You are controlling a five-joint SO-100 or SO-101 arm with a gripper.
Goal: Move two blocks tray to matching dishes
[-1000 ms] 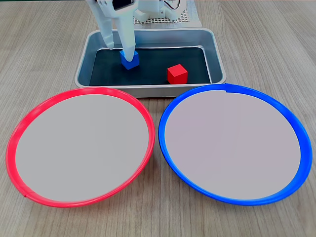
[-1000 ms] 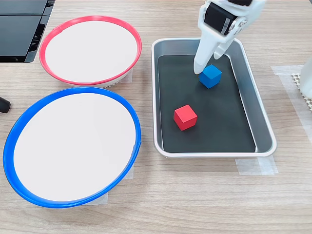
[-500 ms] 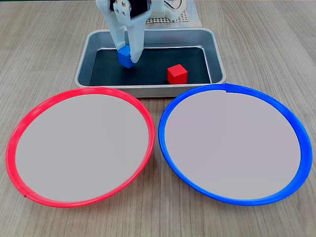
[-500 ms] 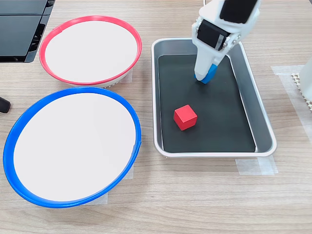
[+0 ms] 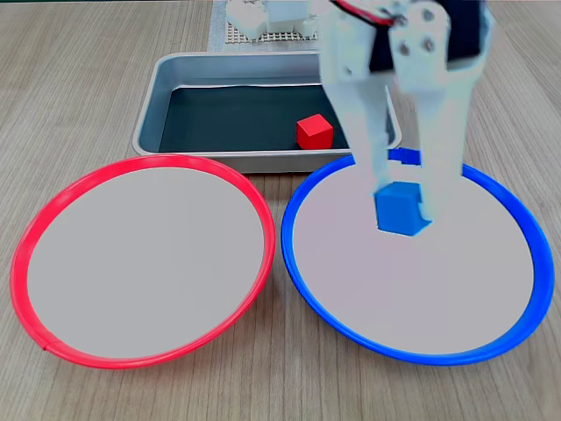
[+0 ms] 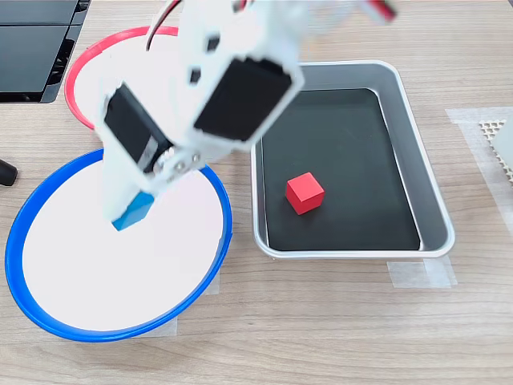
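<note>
My white gripper (image 5: 405, 203) is shut on the blue block (image 5: 401, 210), holding it over the pale centre of the blue-rimmed dish (image 5: 526, 228). In the other fixed view the same gripper (image 6: 128, 210) carries the blue block (image 6: 134, 212) above the blue-rimmed dish (image 6: 48, 321). The red block (image 5: 315, 132) (image 6: 304, 192) lies alone on the dark bottom of the silver tray (image 5: 166, 83) (image 6: 433, 216). The red-rimmed dish (image 5: 53, 210) (image 6: 80, 72) holds nothing; the arm hides part of it in one fixed view.
A black device (image 6: 36, 44) lies at the upper left corner of one fixed view. A white perforated base (image 5: 263, 26) stands behind the tray. Tape strips (image 6: 421, 274) lie on the wooden table by the tray.
The gripper has lifted the blue block out of the tray and carried it across to above the blue-rimmed dish. The red block has not moved.
</note>
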